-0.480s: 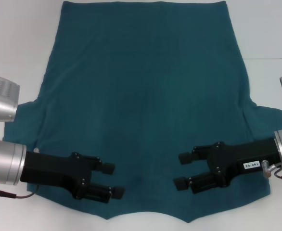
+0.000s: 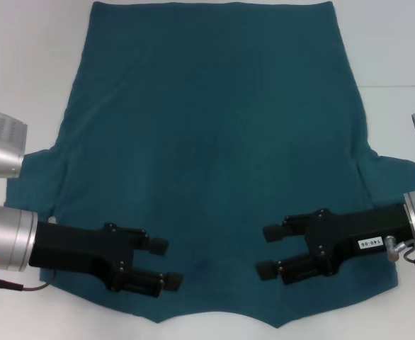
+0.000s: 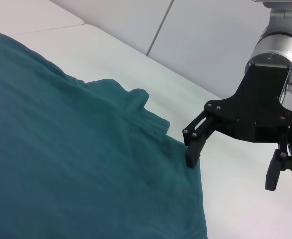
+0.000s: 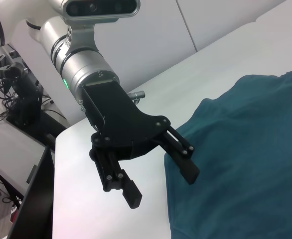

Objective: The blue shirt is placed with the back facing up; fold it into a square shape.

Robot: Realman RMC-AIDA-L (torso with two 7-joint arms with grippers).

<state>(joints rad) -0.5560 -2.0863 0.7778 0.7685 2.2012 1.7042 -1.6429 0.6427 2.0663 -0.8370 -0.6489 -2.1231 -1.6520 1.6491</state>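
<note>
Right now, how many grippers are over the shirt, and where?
2. The left black two-finger gripper hovers open over the near left part of the dark teal-blue cotton shirt; the right black two-finger gripper hovers open over its near right part, fingertips facing each other.

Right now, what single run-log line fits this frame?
phase: pre-grasp | blue shirt: flat on table, unfolded | left gripper: open, above near edge | right gripper: open, above near edge
</note>
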